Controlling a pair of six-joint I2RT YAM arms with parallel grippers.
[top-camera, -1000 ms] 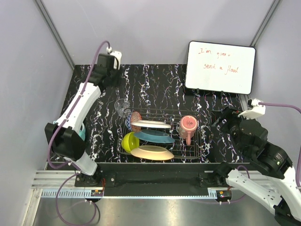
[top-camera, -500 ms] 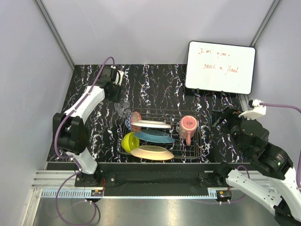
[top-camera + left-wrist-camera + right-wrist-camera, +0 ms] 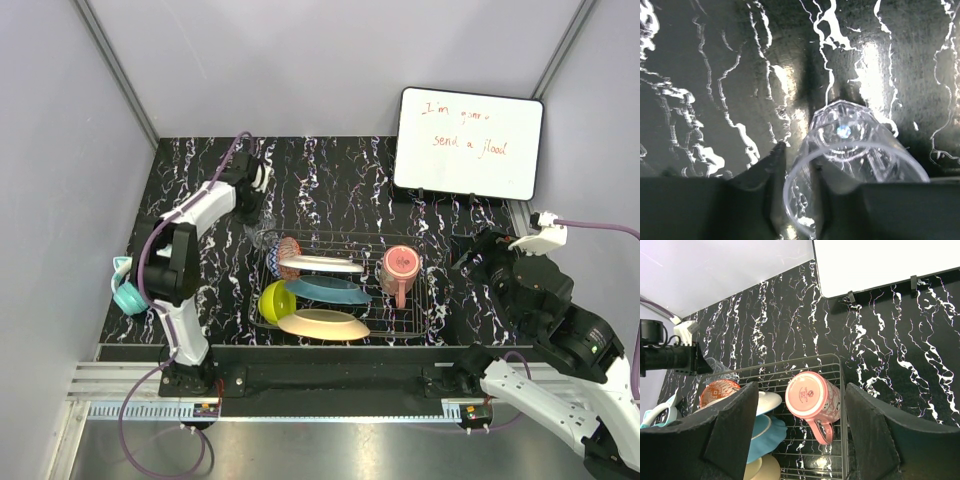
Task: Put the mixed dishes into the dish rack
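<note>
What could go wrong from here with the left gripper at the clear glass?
1. The left gripper straddles only the thin rim wall of the clear glass; such a grip might slip or tip it.
2. The glass stands close beside the corner of the dish rack and the small red-patterned bowl; carrying it in could knock them.

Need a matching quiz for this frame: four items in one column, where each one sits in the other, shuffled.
Items
1. clear glass
2. pink cup
3. yellow-green bowl
4. whiteboard

Places
A. near-left corner of the dish rack
B. propped up at the far right of the table
C. on the table just off the rack's far-left corner, at the left tool
D. upside down at the rack's right end

Pairs: 1-C, 2-D, 3-A, 4-B
</note>
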